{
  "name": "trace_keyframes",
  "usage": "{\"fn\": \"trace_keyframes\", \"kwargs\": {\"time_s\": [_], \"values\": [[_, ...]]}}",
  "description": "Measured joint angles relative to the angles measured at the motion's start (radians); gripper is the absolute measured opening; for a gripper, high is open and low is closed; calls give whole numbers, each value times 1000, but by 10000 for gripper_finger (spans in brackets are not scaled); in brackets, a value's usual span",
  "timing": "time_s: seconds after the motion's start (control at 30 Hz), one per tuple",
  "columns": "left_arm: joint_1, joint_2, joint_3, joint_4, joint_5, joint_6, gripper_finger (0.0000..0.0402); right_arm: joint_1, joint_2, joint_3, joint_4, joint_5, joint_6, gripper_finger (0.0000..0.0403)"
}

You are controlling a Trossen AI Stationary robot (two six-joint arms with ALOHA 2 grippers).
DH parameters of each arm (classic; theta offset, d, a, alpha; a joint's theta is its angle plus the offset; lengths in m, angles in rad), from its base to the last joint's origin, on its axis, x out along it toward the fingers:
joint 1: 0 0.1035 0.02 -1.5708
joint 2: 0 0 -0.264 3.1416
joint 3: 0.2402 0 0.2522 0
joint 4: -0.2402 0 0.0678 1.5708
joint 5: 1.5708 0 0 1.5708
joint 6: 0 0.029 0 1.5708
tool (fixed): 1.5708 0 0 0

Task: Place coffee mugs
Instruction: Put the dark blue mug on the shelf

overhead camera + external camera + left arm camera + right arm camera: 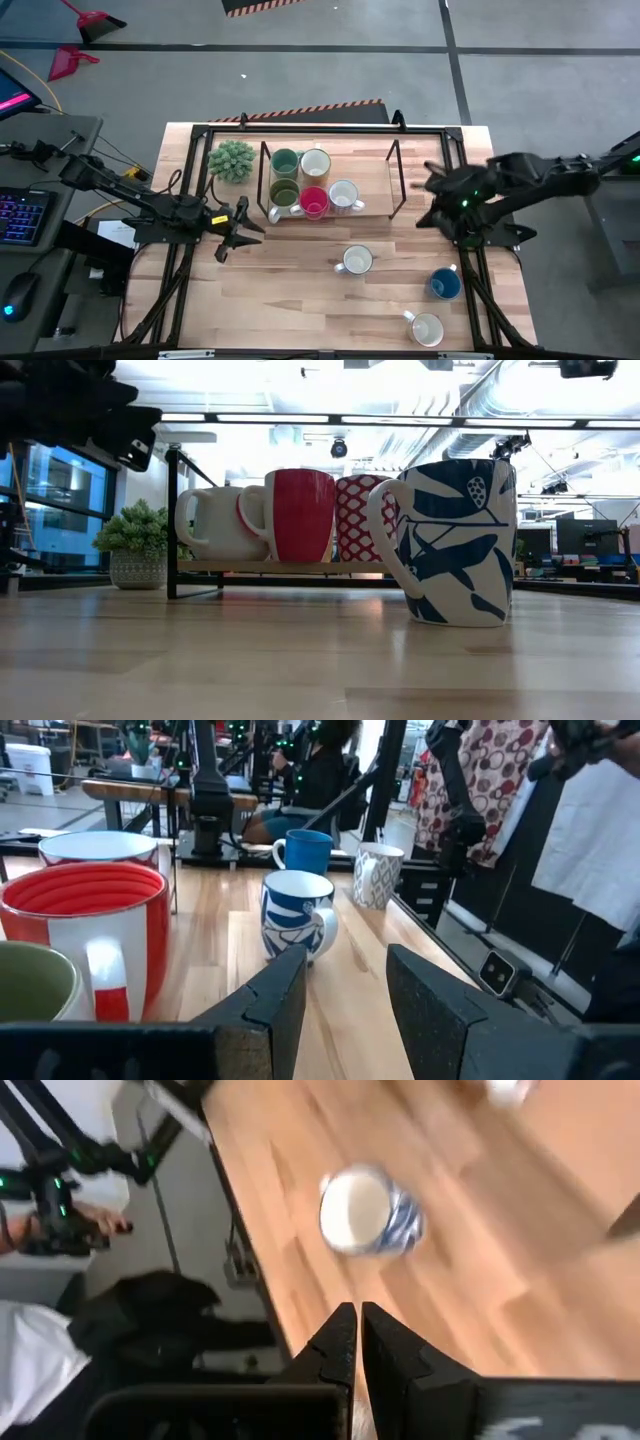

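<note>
Five mugs were seen racked at centre top of the high view; three loose mugs (356, 260) lay lower right. Left gripper (232, 232) was spread, empty; right gripper (455, 232) was pressed together, empty. Mugs judged rigid, glazed, slippery, breakable; rim or handle suggested for grasping.

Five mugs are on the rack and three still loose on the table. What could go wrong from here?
1. The rack holds five mugs packed at one end; adding another beside the white mug might knock its neighbours.
2. The right gripper is shut, hanging by the rack's end bar; a careless swing could clip it.
3. The cream mug sits near the table's front edge and could be nudged off.
</note>
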Motion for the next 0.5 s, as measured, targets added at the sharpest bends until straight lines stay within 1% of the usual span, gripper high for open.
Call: {"fn": "trace_keyframes", "kwargs": {"time_s": [0.13,0.27,0.5], "values": [[0,0,0,0,-12,5,129,121,51,-1,-46,25,156,7],[0,0,0,0,-16,6,129,244,93,-2,-119,55,354,7],[0,0,0,0,-41,7,129,444,197,-2,-146,153,602,7]]}}
